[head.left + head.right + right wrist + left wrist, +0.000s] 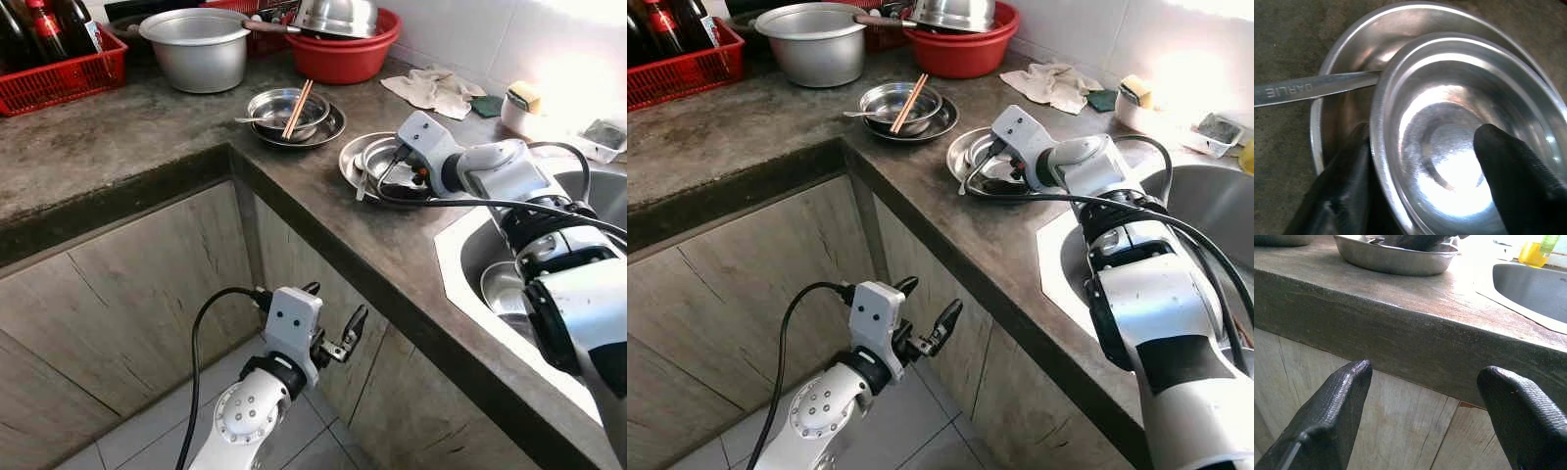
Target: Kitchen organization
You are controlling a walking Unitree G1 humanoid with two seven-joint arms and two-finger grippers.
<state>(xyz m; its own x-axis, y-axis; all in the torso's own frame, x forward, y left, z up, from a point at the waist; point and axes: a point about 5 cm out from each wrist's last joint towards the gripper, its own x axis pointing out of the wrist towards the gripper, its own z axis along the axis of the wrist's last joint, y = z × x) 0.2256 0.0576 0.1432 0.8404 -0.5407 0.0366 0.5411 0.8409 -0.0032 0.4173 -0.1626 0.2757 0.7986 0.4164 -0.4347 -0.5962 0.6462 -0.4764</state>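
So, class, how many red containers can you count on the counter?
At least 3: a red crate holding bottles at the counter's far left, another red basket behind the big pot, and a red basin further right with a steel bowl inside. Others may lie outside the frame.

Right claw (pixel 1004 168) over steel dishes (pixel 972 157)

A dark stone counter (pixel 147 137) turns a corner above pale wood-grain cabinet doors (pixel 147 304); grey floor tiles (pixel 147 431) at 6 o'clock, white wall tiles (pixel 470 29) at 1 o'clock.
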